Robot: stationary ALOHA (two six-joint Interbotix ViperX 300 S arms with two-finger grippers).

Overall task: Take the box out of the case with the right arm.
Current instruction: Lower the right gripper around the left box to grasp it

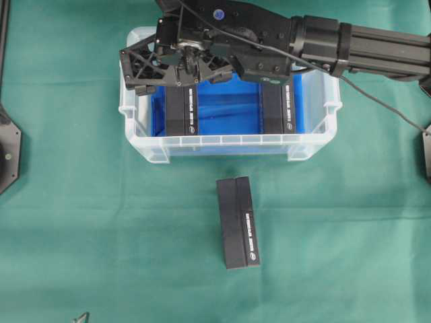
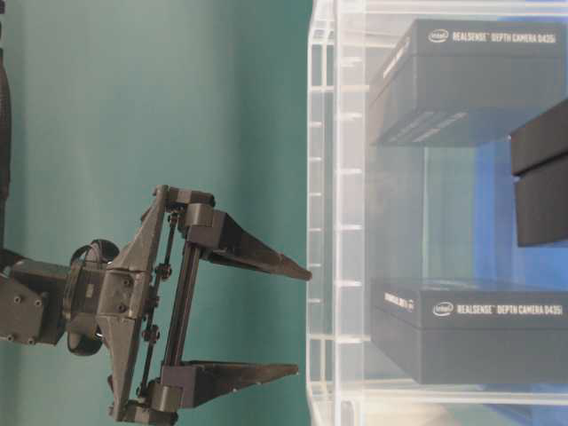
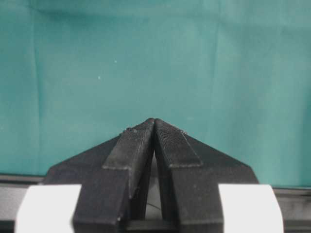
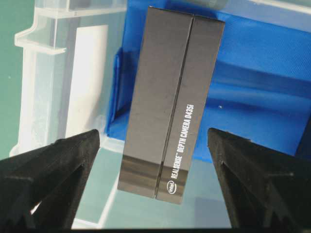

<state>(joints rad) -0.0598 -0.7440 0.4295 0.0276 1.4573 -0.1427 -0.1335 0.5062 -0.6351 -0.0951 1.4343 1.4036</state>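
The right claw (image 4: 154,182) is standing wide open and holding nothing. It is hanging over the left end of the case (image 1: 222,145), and its two pointed fingers (image 4: 53,170) are waiting on either side of a RealSense camera box (image 4: 167,104), not touching it.

This dark box is standing on its long narrow side on the blue floor lining (image 1: 225,108), close to the left wall of the case. Another box (image 1: 278,108) is standing near the right wall, well apart from it. A third box (image 1: 238,222) is already sitting outside on the green surface (image 1: 81,222).

The box looks like stiff cardboard, light, with smooth sides that may be a bit slippery. I think the best place to grab is across its broad sides, near the middle, so it is not tipping.

The left claw (image 3: 154,128) is pinched shut over bare green cloth.
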